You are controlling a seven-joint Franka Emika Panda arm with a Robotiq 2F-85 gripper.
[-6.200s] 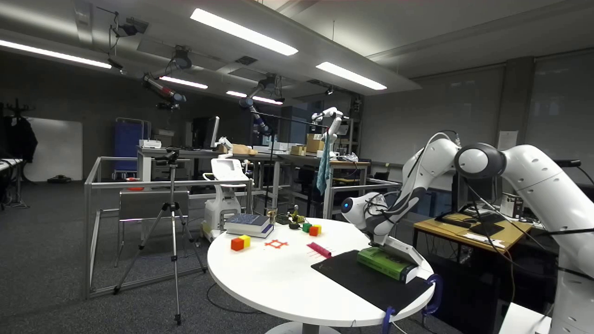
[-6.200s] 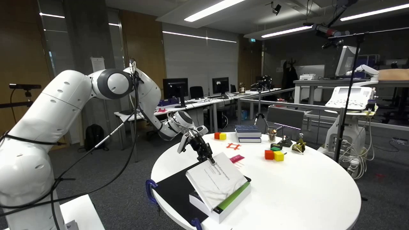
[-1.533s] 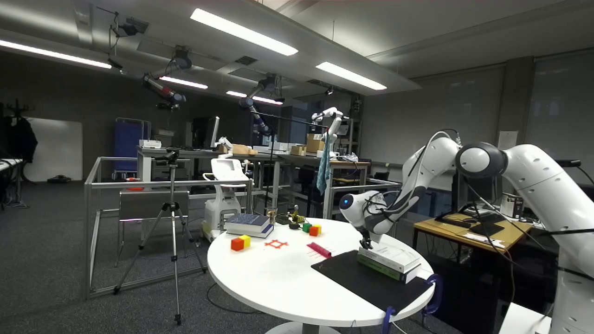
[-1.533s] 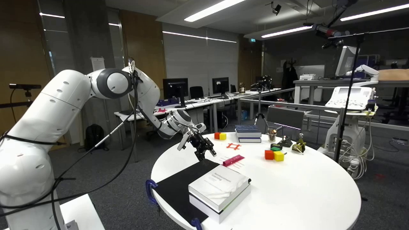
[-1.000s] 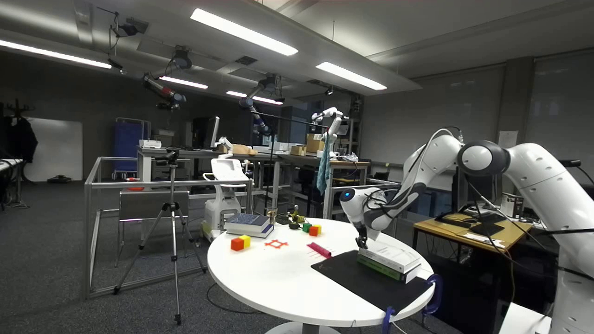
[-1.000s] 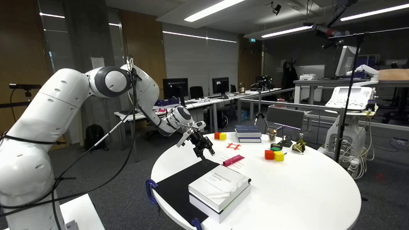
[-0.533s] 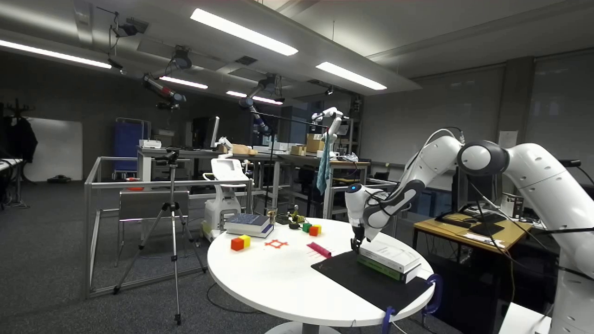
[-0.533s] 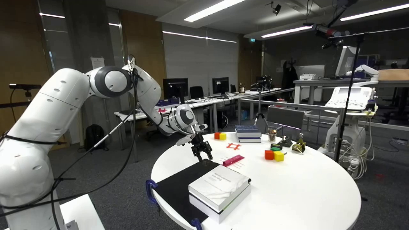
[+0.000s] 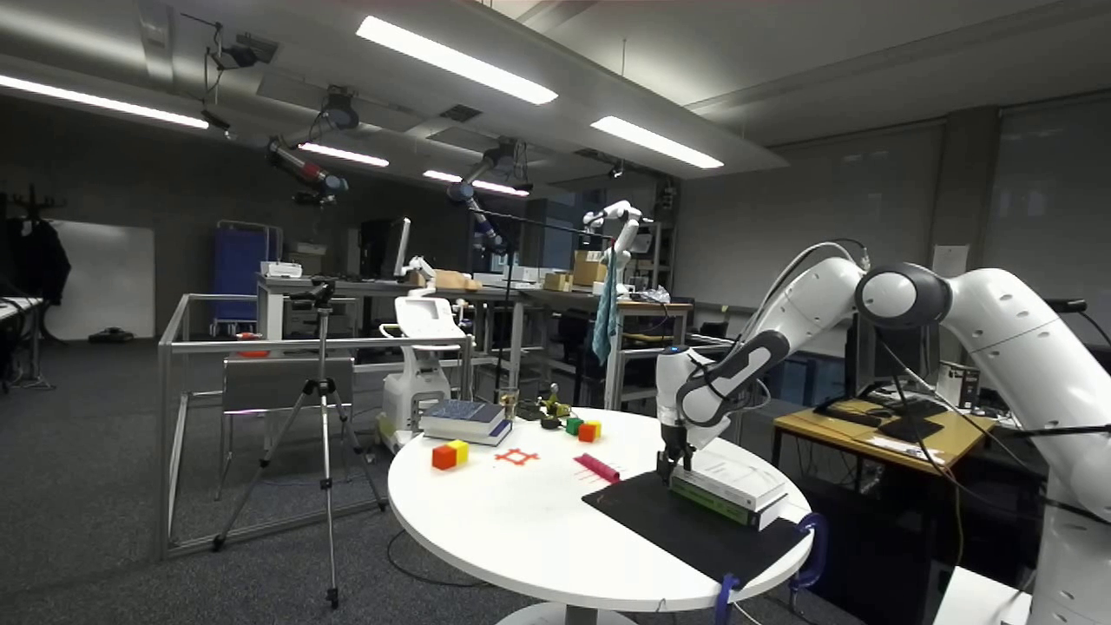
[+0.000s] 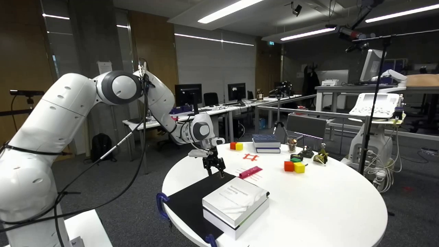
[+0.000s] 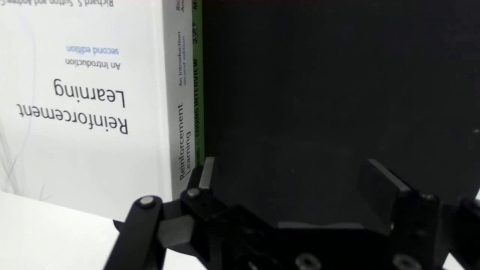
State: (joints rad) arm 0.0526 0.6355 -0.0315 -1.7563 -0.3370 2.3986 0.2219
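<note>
A white book (image 10: pixel 235 199), titled Reinforcement Learning, lies flat on a thick green book (image 9: pixel 712 505). Both rest on a black mat (image 10: pixel 193 204) on the round white table. Beside the spines, low over the mat, my gripper (image 10: pixel 216 174) points downward with its fingers spread and nothing held. In the wrist view the gripper (image 11: pixel 294 174) stands open above bare mat. Its left finger (image 11: pixel 207 173) is close to the spine of the white book (image 11: pixel 93 157) and the green spine (image 11: pixel 198 112); whether it touches them I cannot tell.
Blue clamps (image 10: pixel 162 206) grip the table edge at the mat. A pink piece (image 10: pixel 250 172) lies close to the books. Farther off are a dark blue book stack (image 10: pixel 266 139), red cubes (image 10: pixel 288 166), yellow cubes (image 10: pixel 299 167), a glass (image 10: pixel 292 144) and an orange frame (image 10: pixel 250 157).
The white book, earlier tilted up with my gripper at its raised edge, now lies flat. My gripper has come away, turned to point more steeply down and sunk beside the spines.
</note>
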